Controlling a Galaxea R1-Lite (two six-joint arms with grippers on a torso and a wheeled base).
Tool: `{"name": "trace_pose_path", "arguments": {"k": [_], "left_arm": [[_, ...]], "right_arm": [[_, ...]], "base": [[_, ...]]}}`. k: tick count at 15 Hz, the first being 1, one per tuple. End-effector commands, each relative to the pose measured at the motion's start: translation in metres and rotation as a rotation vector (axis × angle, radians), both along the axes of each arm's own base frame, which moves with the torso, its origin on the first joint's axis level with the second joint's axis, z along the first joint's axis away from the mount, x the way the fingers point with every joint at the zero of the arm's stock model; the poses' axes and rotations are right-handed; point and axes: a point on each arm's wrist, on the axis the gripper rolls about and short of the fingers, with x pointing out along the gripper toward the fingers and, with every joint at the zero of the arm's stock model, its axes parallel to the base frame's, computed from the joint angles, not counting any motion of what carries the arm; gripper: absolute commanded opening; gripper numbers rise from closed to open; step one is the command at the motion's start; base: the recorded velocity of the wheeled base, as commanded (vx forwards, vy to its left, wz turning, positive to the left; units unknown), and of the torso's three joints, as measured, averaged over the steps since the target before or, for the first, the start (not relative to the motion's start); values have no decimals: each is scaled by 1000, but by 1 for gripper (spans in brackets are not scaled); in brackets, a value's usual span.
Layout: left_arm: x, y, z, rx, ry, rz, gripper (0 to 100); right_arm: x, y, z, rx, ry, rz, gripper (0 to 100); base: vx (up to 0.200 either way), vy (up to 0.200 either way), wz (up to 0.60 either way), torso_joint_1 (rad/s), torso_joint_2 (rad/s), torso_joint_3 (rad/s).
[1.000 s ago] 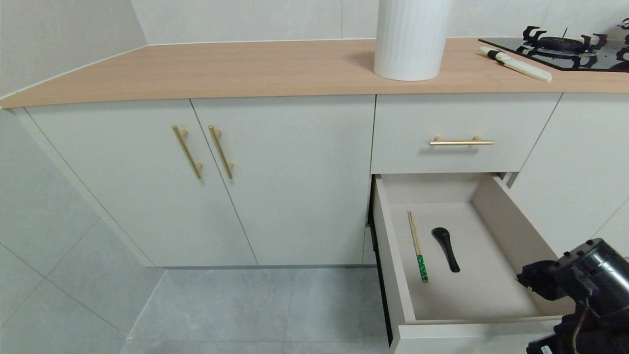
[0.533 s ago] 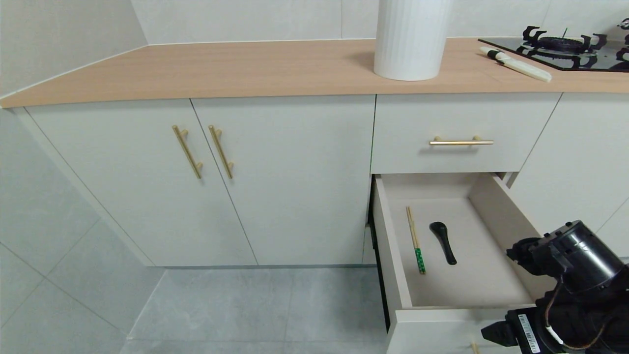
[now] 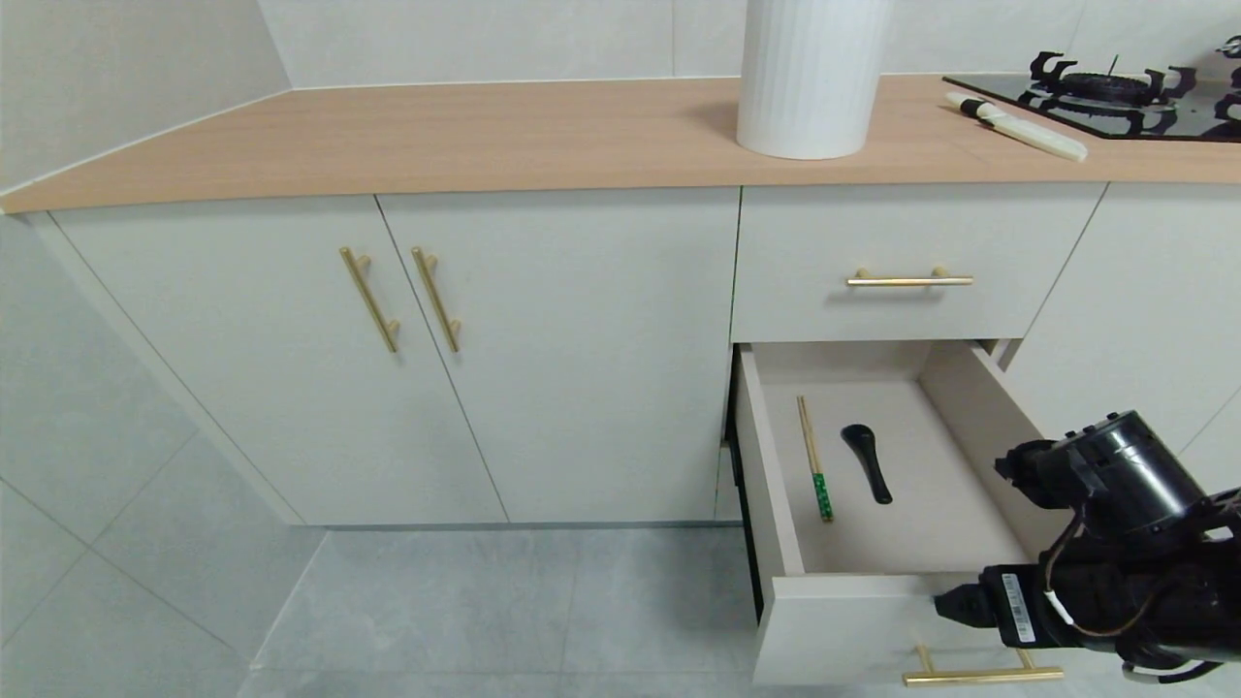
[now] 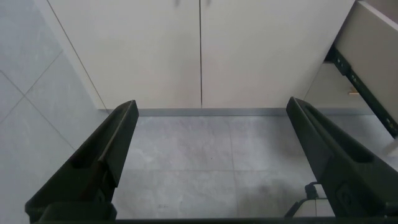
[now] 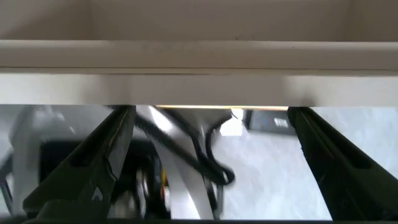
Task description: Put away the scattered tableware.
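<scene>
Down low, right hand wide open at drawer front.

Left pincer spread wide, nearly level; right pincer likewise spread, its arm held low.

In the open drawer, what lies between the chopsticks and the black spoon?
Nothing; the head view shows a bare strip of drawer floor between the chopsticks and the spoon, which lie apart.
</scene>
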Motion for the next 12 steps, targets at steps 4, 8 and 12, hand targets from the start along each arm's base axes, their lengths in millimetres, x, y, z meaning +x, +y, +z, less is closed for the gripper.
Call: {"name": "trace_pose_path", "arguments": {"k": [4, 8, 12], "left_arm": [[0, 0, 0, 0, 1, 1, 100], [0, 0, 0, 0, 1, 1, 100], [0, 0, 0, 0, 1, 1, 100]], "right_arm": [[40, -6, 0, -43, -90, 19, 100], [79, -3, 6, -43, -127, -5, 100], [111, -10, 9, -27, -150, -6, 100]], "base": [[0, 0, 0, 0, 0, 0], [0, 0, 0, 0, 0, 0], [0, 0, 0, 0, 0, 0]]}}
